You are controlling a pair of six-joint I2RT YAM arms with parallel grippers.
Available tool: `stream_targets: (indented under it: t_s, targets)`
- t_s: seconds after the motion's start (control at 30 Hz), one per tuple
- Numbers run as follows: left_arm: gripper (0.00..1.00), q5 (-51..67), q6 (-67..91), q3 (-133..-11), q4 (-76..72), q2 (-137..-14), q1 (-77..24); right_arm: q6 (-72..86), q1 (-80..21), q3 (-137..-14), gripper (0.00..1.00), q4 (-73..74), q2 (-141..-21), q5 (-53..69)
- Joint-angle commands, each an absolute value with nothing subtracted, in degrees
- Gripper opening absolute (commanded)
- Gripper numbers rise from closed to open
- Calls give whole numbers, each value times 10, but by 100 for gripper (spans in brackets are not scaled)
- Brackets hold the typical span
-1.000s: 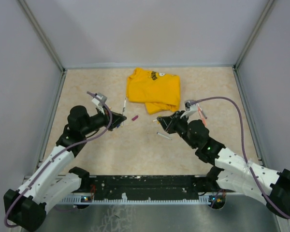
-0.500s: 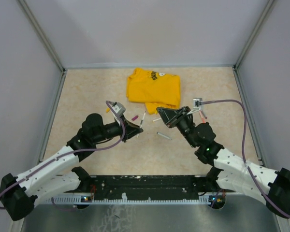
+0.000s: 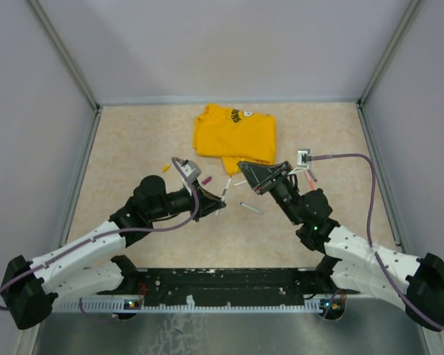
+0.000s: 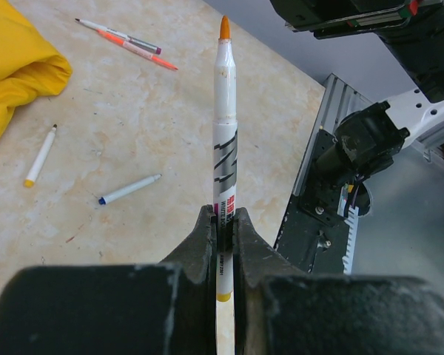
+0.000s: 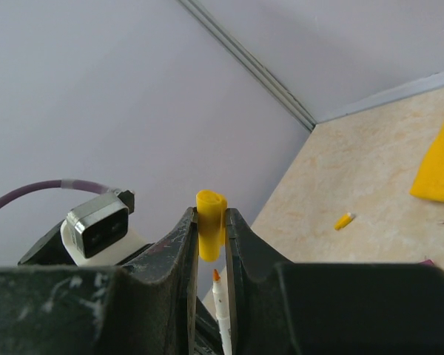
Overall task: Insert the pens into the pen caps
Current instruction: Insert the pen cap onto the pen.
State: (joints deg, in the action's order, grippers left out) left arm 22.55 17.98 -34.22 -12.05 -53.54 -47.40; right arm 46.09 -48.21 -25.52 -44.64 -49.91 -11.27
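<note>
Left wrist view: the left pincer (image 4: 223, 216) is closed narrowly on an orange-tipped pen (image 4: 224, 126). It grips the white barrel low down, so the pen stands straight out past the fingertips with its bare tip farthest away. On the table (image 4: 155, 111), to the left of this pincer, lie a blue-tipped pen (image 4: 129, 189) and a yellow-ended pen (image 4: 41, 155), apart from each other. Further left is a yellow shirt (image 4: 15, 66). Far ahead and to the left, two more pens (image 4: 137, 50) lie close side by side.

Right wrist view: the right pincer (image 5: 209, 231) is pinched on a yellow cap (image 5: 210, 211), which sticks out just past its fingertips. The pen's orange tip shows through the gap between the fingers, below the cap and apart from it. To the right of this pincer a small orange cap (image 5: 344, 220) lies on the table.

Top external view: the two pincers face each other, tips near but apart, over the table just in front of the shirt. A magenta cap (image 3: 206, 179) lies just beside the left pincer.
</note>
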Motion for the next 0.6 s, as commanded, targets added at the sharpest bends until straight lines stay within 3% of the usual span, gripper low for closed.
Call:
stream_targets:
  t_s: [0.0,0.57]
  targets:
    - [0,238,170,-351,-145,-542,-481,457,-478,-263,0,-494,-504,-111]
    - [0,230,164,-350,-148,-539,-484,442,-478,-267,0,-472,-511,-93]
